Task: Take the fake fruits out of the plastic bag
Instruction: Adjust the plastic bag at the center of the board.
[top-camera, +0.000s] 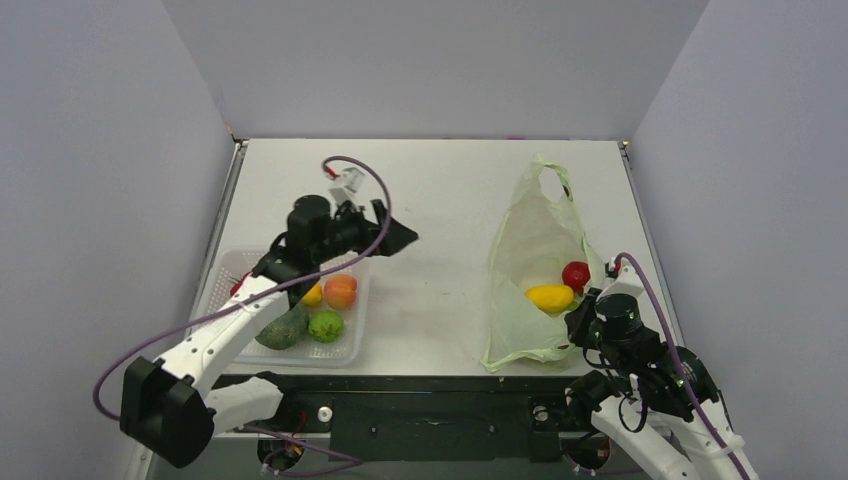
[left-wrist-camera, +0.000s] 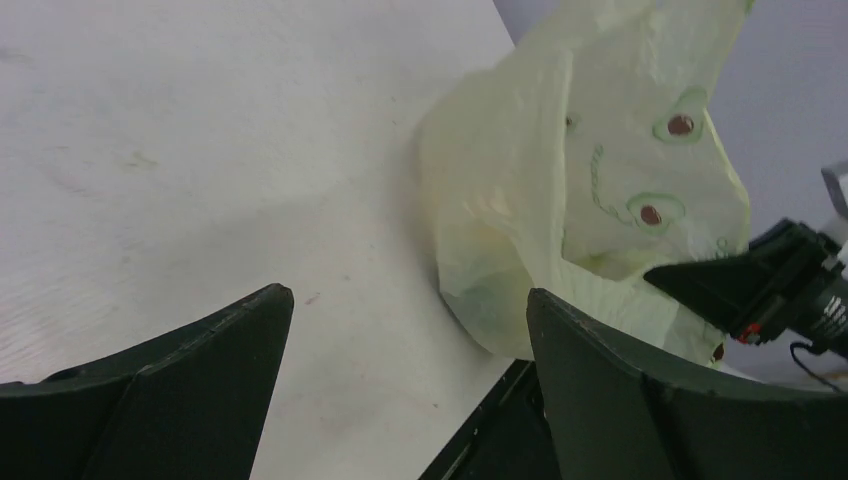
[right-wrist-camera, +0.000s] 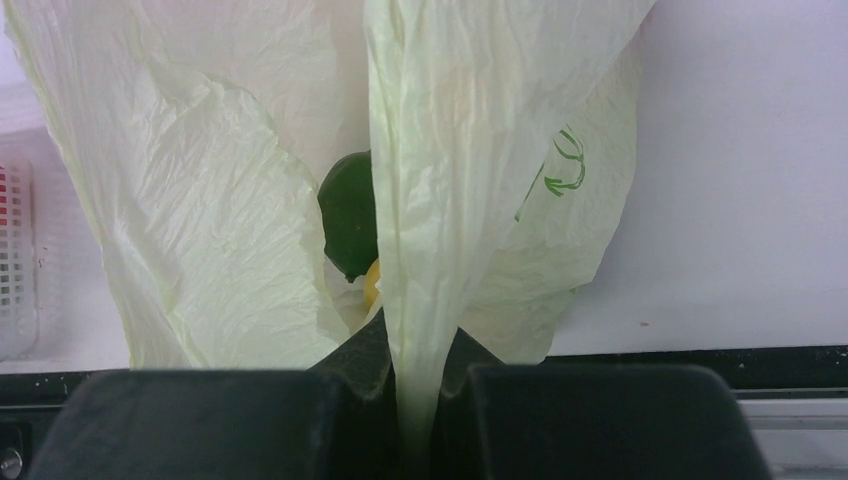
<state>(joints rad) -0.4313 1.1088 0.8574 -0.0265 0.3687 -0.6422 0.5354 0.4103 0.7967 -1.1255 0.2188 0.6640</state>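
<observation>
The pale yellow-green plastic bag (top-camera: 535, 262) lies at the right of the table, its mouth held open. A yellow fruit (top-camera: 550, 297) and a red fruit (top-camera: 575, 275) show inside it. My right gripper (top-camera: 585, 312) is shut on the bag's edge (right-wrist-camera: 420, 330); a dark green fruit (right-wrist-camera: 350, 215) and a bit of yellow show inside the bag. My left gripper (top-camera: 400, 237) is open and empty above the table's middle, left of the bag (left-wrist-camera: 580, 190). An orange fruit (top-camera: 340, 291), a light green fruit (top-camera: 325, 325), a yellow one (top-camera: 313, 294) and a dark green one (top-camera: 285, 328) lie in the basket.
A clear latticed basket (top-camera: 350, 345) stands at the near left under my left arm. The table's front edge with a black rail (top-camera: 430, 395) runs along the bottom. Grey walls close in the table on three sides.
</observation>
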